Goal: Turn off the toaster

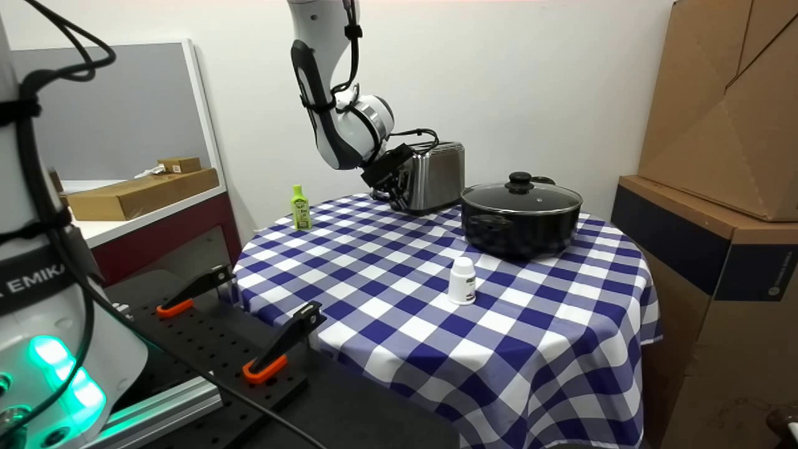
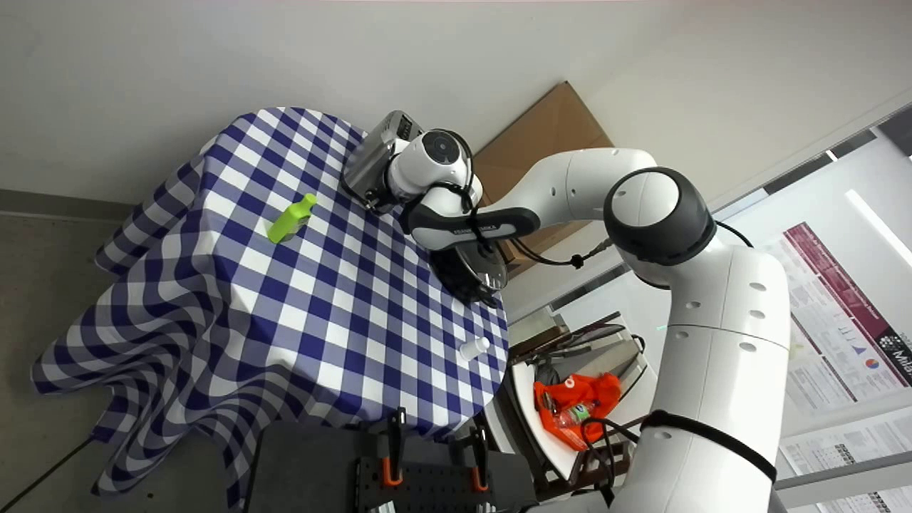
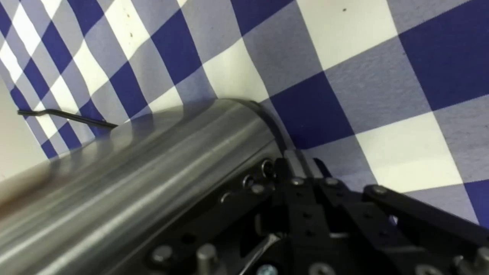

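The silver toaster stands at the back of the checked table in both exterior views. In the wrist view its brushed metal side fills the lower left. Several round ringed buttons show on its dark end panel. My gripper is shut, its fingertips together with nothing between them. The tips are low at the end panel, beside the button nearest the toaster's base. I cannot tell whether they touch it. In an exterior view the gripper is at the toaster's end face. My fingers hide part of the panel.
A black lidded pot stands near the toaster. A white bottle and a green bottle stand on the checked tablecloth. Cardboard boxes are stacked beside the table. Black clamps are at its near edge.
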`<state>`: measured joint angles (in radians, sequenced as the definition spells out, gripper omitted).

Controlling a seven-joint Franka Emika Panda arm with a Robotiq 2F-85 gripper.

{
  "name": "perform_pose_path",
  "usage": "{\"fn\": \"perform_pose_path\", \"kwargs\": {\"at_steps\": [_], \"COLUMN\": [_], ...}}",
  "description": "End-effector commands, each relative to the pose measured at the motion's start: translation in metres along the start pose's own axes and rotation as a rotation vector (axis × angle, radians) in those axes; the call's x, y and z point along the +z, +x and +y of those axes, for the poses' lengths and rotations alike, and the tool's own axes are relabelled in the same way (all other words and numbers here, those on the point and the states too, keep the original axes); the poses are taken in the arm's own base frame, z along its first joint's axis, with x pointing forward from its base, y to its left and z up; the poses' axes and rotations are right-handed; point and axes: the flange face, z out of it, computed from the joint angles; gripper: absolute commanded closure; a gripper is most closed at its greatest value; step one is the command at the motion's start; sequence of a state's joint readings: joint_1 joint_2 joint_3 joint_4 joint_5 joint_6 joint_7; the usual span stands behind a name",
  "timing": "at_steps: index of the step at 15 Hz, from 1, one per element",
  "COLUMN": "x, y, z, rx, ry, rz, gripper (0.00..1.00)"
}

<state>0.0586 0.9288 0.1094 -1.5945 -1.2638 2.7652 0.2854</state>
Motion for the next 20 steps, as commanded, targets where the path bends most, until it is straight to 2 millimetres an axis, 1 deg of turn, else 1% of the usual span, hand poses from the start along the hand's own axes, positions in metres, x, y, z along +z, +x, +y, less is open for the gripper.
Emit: {"fn": "perform_pose_path", "kwargs": {"at_steps": [1, 4, 6, 10, 12, 13, 16, 19, 20], "x": [0.004, -0.006, -0.015, -0.046, -0.068, -0.082, -0.12, -0.16, -0.173], "y": [0.007, -0.001, -0.007, -0.022, -0.03, -0.037, -0.057, -0.077, -0.085], "z": [0.004, 0.002, 0.007, 0.031, 0.05, 0.061, 0.08, 0.081, 0.078], "rx": [-0.005, 0.03, 0.083, 0.262, 0.375, 0.437, 0.584, 0.696, 0.731], "ry": [-0.001, 0.058, 0.107, 0.215, 0.266, 0.293, 0.352, 0.404, 0.414], "rz": [0.019, -0.005, -0.028, -0.063, -0.079, -0.091, -0.15, -0.224, -0.24], "gripper": [1.0, 1.0, 1.0, 1.0, 1.0, 1.0, 1.0, 1.0, 1.0]}}
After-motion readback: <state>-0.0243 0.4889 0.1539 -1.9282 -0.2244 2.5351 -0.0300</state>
